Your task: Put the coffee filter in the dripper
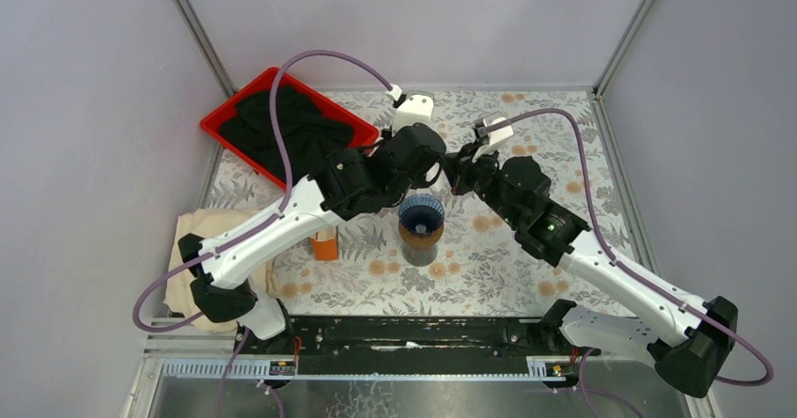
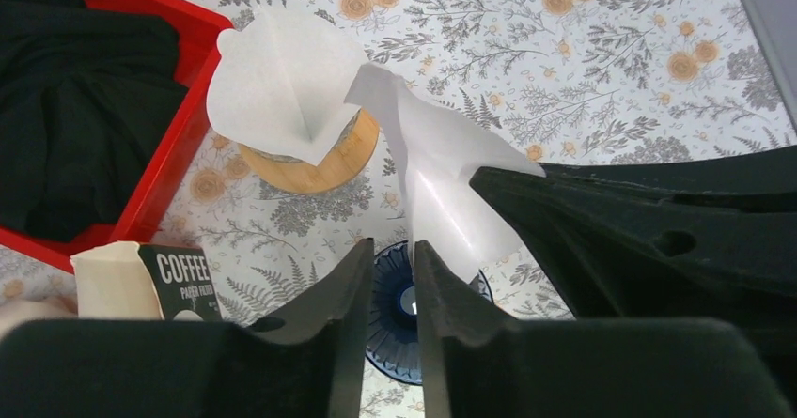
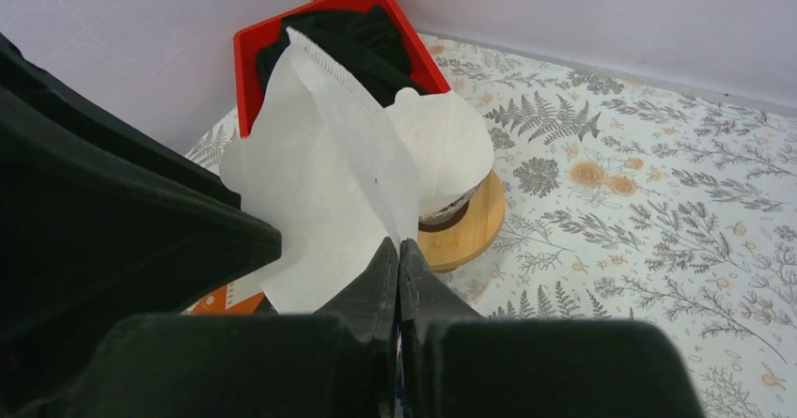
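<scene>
A white paper coffee filter (image 3: 320, 169) hangs in the air with my right gripper (image 3: 398, 244) shut on its lower edge. From the left wrist the same filter (image 2: 442, 169) shows just right of my left gripper (image 2: 390, 247), whose jaws stand slightly open with nothing between them. Through that gap I see the blue ribbed dripper (image 2: 404, 310) directly below. From above, the dripper (image 1: 421, 211) sits on a glass jar with a brown wooden collar, and the left gripper (image 1: 440, 167) and right gripper (image 1: 458, 172) meet just behind it. The filter itself is hidden there.
More filters stand on a round wooden holder (image 2: 282, 89), which also shows from the right wrist (image 3: 470, 230). A coffee filter box (image 2: 179, 277) lies to the near left. The red tray (image 1: 221, 122) holds a black cloth (image 1: 282, 131). A cream cloth (image 1: 202, 239) lies at the left edge.
</scene>
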Tool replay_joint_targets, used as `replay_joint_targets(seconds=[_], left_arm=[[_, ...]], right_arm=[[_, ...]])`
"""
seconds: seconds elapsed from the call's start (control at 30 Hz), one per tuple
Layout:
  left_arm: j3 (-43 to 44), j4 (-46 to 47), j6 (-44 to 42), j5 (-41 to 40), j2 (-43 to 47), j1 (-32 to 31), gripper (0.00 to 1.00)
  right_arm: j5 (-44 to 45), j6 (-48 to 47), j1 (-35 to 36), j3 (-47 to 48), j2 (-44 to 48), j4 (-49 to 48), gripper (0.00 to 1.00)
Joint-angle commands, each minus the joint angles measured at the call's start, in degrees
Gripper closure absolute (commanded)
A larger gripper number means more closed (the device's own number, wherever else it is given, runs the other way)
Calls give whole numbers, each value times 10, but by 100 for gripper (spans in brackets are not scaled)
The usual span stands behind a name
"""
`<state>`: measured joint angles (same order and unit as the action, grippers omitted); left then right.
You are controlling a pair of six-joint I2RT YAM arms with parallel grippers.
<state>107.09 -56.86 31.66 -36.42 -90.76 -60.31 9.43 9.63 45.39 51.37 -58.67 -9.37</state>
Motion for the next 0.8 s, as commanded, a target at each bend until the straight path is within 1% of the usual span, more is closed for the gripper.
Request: replay_joint_targets(seconds=[0.0, 0.2, 0.33, 0.4, 0.5, 0.63, 0.77], left_arm=[[-16, 40, 9, -9, 31, 3, 67], [-49, 73, 12, 3, 61, 8, 45], [-83, 112, 17, 25, 92, 13, 34], [-97, 128, 21, 35, 105, 20, 32], [-110, 142, 26, 48, 110, 28, 30], [-113, 147, 30, 57, 101, 33, 27], [-118, 155, 33, 72, 95, 39, 25]], right_arm=[[0, 33, 5, 68, -2, 78, 100], [15, 79, 10, 164, -48, 211, 100], [40, 100, 23, 235, -83, 301, 100], [51, 109, 31, 264, -104, 349, 100], [63, 120, 42, 297, -127, 390, 100], [81, 130, 54, 321, -145, 419, 100], [90, 133, 61, 339, -159, 440, 100]])
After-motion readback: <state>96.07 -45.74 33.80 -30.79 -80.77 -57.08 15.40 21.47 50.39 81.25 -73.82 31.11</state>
